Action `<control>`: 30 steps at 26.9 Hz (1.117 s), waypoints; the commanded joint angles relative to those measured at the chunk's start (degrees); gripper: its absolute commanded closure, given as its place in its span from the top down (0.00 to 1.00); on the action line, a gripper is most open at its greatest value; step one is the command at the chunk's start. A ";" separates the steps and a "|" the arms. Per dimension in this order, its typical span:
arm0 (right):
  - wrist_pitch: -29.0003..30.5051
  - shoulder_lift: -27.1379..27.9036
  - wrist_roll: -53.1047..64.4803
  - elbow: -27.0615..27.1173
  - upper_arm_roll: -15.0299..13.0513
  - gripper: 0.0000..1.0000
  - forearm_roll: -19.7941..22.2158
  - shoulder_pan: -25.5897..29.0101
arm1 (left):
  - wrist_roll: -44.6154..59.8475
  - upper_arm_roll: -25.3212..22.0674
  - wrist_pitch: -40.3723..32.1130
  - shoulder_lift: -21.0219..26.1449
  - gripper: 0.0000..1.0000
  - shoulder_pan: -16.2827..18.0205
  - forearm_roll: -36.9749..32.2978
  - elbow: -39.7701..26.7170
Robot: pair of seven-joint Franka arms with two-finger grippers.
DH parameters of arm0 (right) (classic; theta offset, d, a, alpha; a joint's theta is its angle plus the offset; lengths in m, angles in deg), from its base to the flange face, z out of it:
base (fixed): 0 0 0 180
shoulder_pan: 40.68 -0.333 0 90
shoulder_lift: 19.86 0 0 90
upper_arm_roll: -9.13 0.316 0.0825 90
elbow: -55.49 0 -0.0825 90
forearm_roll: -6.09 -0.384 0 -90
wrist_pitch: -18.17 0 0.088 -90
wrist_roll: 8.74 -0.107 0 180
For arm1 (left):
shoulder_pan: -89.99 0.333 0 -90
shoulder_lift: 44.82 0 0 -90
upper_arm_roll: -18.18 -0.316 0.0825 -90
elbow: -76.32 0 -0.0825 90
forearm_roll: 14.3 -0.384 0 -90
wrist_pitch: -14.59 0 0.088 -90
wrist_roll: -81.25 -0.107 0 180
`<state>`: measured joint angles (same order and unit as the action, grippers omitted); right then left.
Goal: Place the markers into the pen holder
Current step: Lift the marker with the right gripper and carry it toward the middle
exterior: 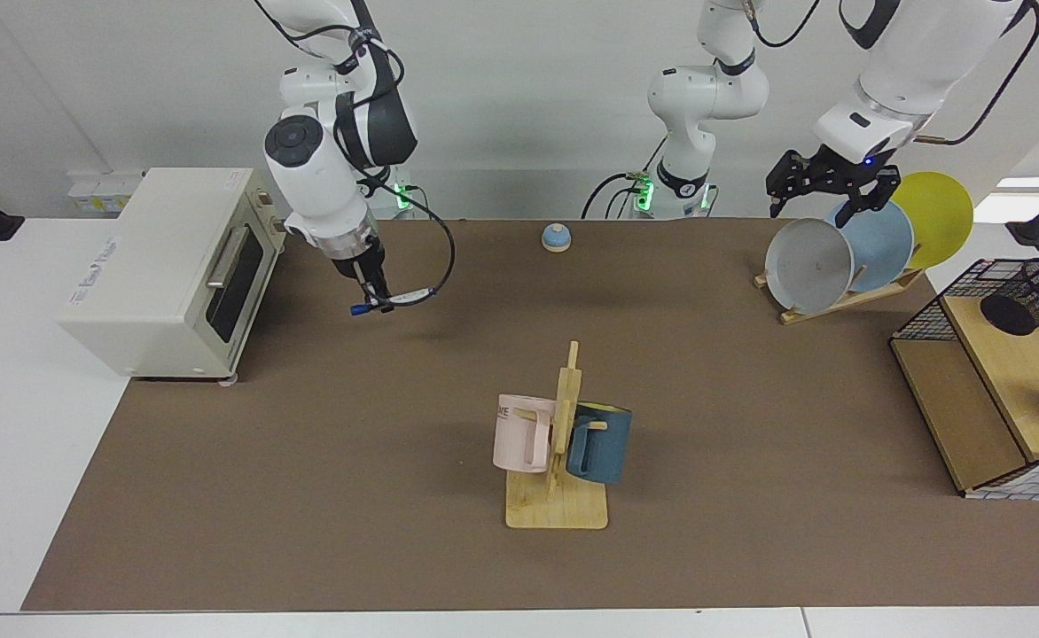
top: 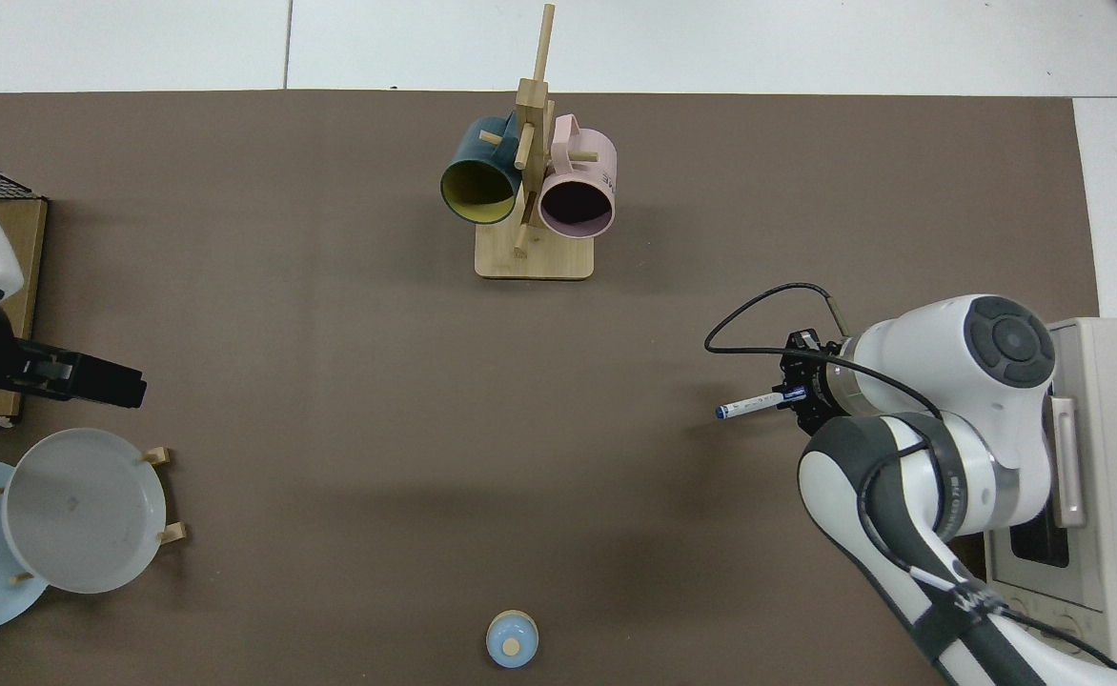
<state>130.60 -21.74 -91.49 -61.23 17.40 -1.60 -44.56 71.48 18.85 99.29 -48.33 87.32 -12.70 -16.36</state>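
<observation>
right tool [exterior: 371, 297] clamps the marker [exterior: 395, 300] level above the table [exterior: 307, 496] for carrying; left tool [exterior: 825, 190] waits, fingers apart, over plates [exterior: 810, 264].

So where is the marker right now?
Facing view, left side: the marker hangs in the right gripper above the mat, beside the toaster oven.

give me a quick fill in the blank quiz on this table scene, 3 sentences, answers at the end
1. The right gripper holds the marker in the air beside the ____.
2. The pen holder lies tipped on the wire and wood ____.
3. The left gripper waits above the rack of ____.

Missing words: toaster oven; shelf; plates
</observation>
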 commanded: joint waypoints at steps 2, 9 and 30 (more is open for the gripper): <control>-9.16 -4.80 1.19 4.48 -0.09 0.00 -3.28 0.19 | -0.25 -0.06 -0.23 -1.49 1.00 -0.31 0.42 -1.63; -11.18 -9.03 -0.21 6.50 0.61 0.00 -5.93 -3.66 | -0.07 -0.06 -0.23 -1.49 1.00 -0.23 0.60 -1.63; -3.63 -0.07 -33.87 16.52 0.96 0.00 -3.30 -25.20 | -25.89 4.15 0.38 -1.49 0.99 -0.58 1.30 -1.80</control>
<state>125.57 -25.85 -121.65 -48.65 18.70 -6.03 -69.09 50.43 20.70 99.30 -48.38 87.26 -12.30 -16.43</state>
